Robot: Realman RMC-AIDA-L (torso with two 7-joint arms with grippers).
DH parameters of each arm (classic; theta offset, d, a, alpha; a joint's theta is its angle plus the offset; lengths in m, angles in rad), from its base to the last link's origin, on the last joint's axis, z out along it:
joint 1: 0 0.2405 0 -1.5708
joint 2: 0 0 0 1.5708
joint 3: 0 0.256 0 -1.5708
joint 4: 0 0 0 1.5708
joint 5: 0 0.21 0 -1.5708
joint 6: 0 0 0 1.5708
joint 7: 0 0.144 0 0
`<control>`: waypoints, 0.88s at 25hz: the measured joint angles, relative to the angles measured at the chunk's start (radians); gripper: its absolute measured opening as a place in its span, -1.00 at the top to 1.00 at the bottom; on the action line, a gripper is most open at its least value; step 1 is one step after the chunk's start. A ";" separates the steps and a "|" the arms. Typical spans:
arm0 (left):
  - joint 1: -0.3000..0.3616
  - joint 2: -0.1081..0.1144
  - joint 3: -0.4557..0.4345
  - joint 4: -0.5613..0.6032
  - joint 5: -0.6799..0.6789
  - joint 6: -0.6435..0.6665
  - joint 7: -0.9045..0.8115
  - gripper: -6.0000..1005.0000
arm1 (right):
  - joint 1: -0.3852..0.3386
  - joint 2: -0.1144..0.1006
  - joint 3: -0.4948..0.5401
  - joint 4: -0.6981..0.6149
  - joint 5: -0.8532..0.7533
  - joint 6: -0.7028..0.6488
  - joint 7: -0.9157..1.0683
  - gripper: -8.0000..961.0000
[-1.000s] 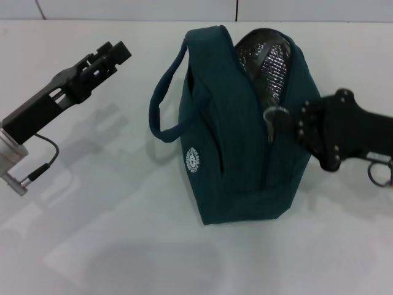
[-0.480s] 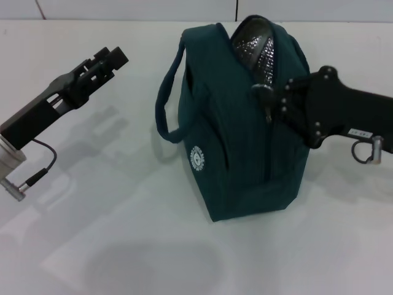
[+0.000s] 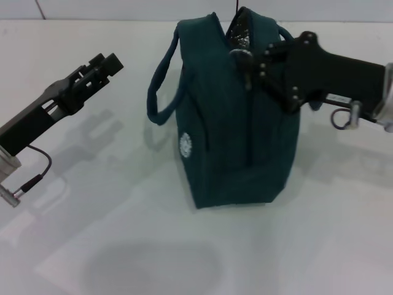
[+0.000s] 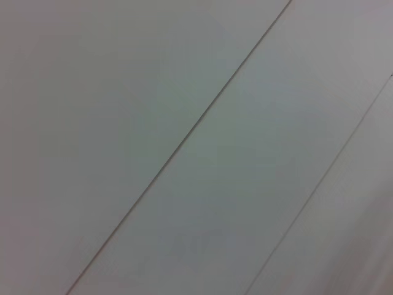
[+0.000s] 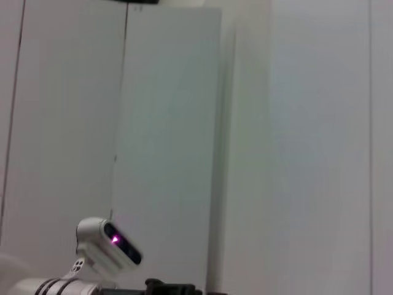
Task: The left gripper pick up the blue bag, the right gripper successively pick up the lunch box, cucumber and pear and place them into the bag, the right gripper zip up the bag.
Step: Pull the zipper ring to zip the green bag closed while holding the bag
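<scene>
Blue bag [image 3: 236,117] stood upright at table [image 3: 110,246] centre. Right gripper [image 3: 245,64] at bag's 12 o'clock, jaws pinched on zipper pull [image 3: 241,56]. Left gripper [image 3: 105,63] parked at 9 o'clock, jaw state not discernible. Soft fabric judged liable to drag; pull best held.

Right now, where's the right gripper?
In the head view, the right gripper is at the top of the blue bag, at its zipper, on the table's right side.

Right gripper [image 3: 244,60] pinched closed, left gripper [image 3: 105,62] raised apart
</scene>
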 joint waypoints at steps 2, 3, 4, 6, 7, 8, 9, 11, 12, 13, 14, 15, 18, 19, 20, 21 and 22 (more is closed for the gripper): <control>0.007 0.000 0.002 0.003 0.000 0.002 0.000 -0.35 | 0.020 0.002 -0.022 0.001 0.005 0.023 -0.001 0.95; 0.012 0.001 0.002 0.003 0.001 0.005 0.000 -0.35 | 0.035 0.003 -0.038 0.001 0.009 0.038 -0.001 0.95; 0.016 0.001 0.003 0.004 0.001 0.007 0.000 -0.35 | 0.048 0.003 -0.052 0.001 0.015 0.049 -0.001 0.95; 0.022 0.001 0.003 0.004 0.001 0.009 0.000 -0.35 | 0.073 0.004 -0.086 0.001 0.040 0.074 -0.001 0.95; 0.026 0.001 0.003 0.004 0.001 0.010 0.000 -0.35 | 0.080 0.004 -0.095 0.001 0.048 0.081 -0.001 0.95; 0.029 0.002 0.003 0.004 0.002 0.010 0.001 -0.35 | 0.088 0.004 -0.107 0.001 0.056 0.091 -0.001 0.95; 0.031 0.002 0.004 0.004 0.003 0.010 0.001 -0.35 | 0.092 0.004 -0.114 0.001 0.058 0.098 -0.001 0.95; 0.038 0.003 0.004 0.008 0.017 0.015 0.012 -0.35 | 0.091 0.004 -0.126 0.002 0.059 0.114 -0.001 0.95; 0.043 0.004 0.004 0.014 0.033 0.019 0.022 -0.35 | 0.089 0.004 -0.130 0.005 0.059 0.122 -0.001 0.95; 0.049 0.005 0.004 0.028 0.060 0.025 0.034 -0.35 | 0.088 0.004 -0.131 0.007 0.059 0.124 -0.001 0.95; 0.053 0.005 0.004 0.040 0.080 0.027 0.040 -0.35 | 0.086 0.004 -0.132 0.011 0.060 0.128 -0.001 0.95; 0.058 0.005 0.004 0.060 0.109 0.030 0.046 -0.35 | 0.086 0.004 -0.132 0.014 0.060 0.128 -0.001 0.95; 0.059 0.002 0.004 0.106 0.173 0.036 0.048 -0.35 | 0.087 0.004 -0.132 0.025 0.060 0.129 -0.002 0.95; 0.055 0.002 0.004 0.119 0.198 0.041 0.048 -0.35 | 0.088 0.004 -0.132 0.028 0.060 0.129 -0.002 0.95; 0.049 0.002 0.004 0.130 0.218 0.048 0.049 -0.35 | 0.090 0.004 -0.133 0.033 0.060 0.129 -0.002 0.95; 0.044 0.001 0.004 0.136 0.231 0.056 0.049 -0.35 | 0.091 0.004 -0.133 0.036 0.061 0.129 -0.002 0.95; 0.037 0.001 0.005 0.142 0.242 0.069 0.049 -0.35 | 0.092 0.004 -0.133 0.039 0.061 0.129 -0.002 0.95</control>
